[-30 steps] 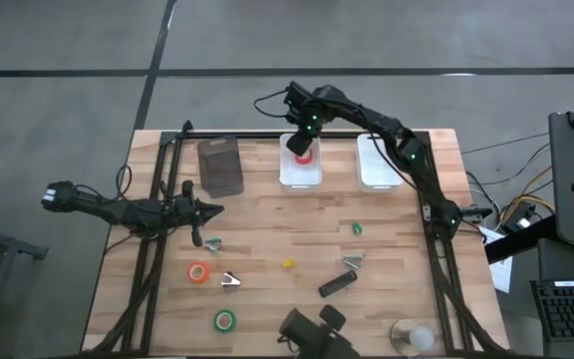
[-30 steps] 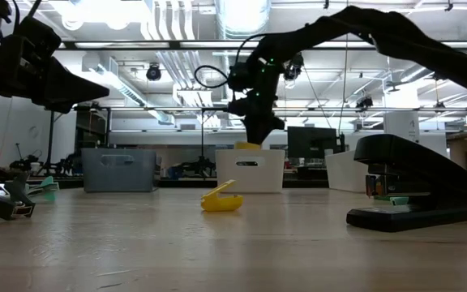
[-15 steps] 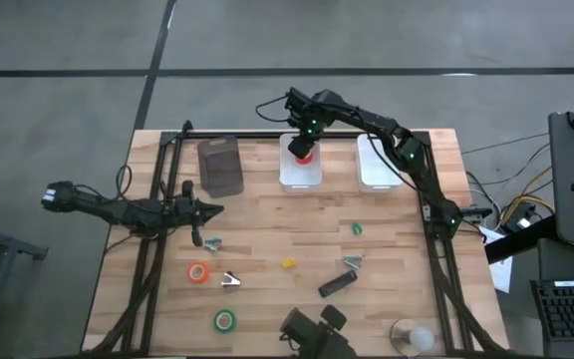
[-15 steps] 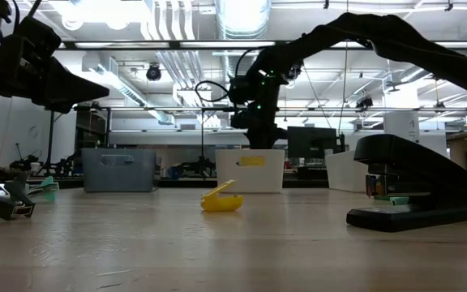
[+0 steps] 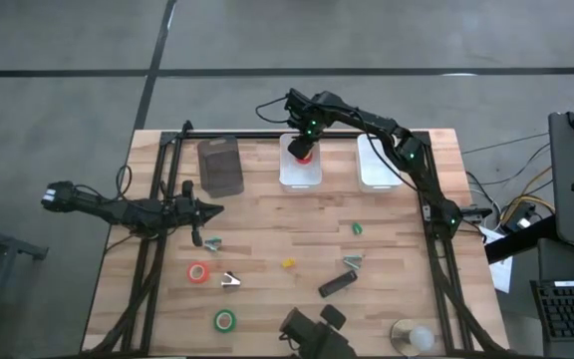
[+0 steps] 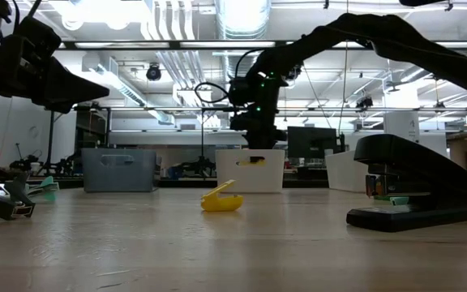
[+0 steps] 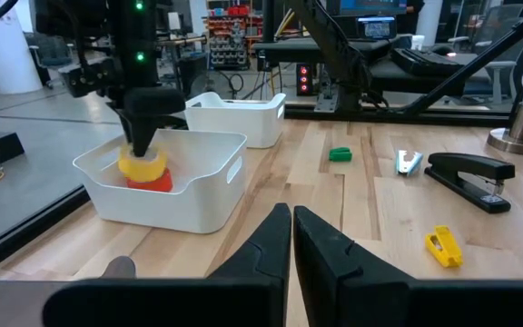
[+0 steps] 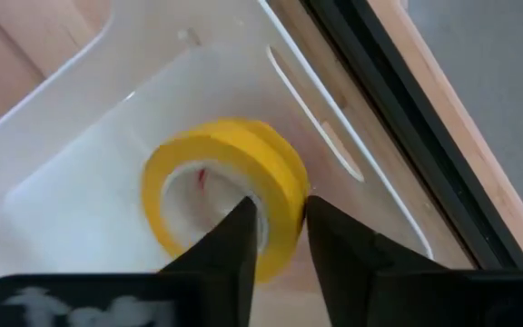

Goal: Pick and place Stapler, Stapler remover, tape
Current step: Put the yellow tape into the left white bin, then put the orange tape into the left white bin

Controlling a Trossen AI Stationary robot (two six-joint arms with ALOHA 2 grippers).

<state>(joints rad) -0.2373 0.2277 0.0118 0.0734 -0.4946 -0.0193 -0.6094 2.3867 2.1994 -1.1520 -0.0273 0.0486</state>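
My right gripper reaches down into the white bin at the table's far middle, opening around a yellow tape roll. A red tape roll lies in that bin under the yellow one. The black stapler lies flat on the table toward the near right. An orange-red tape roll and a green one lie flat near the left front. My left gripper waits shut over the table's left side, touching nothing. My right gripper is opening around the yellow roll's wall, one finger inside the open centre and one outside. It comes from above, pointing down into the bin. The roll sits on the red roll, seen in the left wrist view.
A second white bin stands right of the first, a dark grey bin left of it. Silvery staple removers, a yellow bit and a green bit lie scattered. A lamp base stands at the near right.
My right gripper has gone down into the white bin with the yellow roll, which was above the bin's rim a second ago and now sits inside on the red roll.
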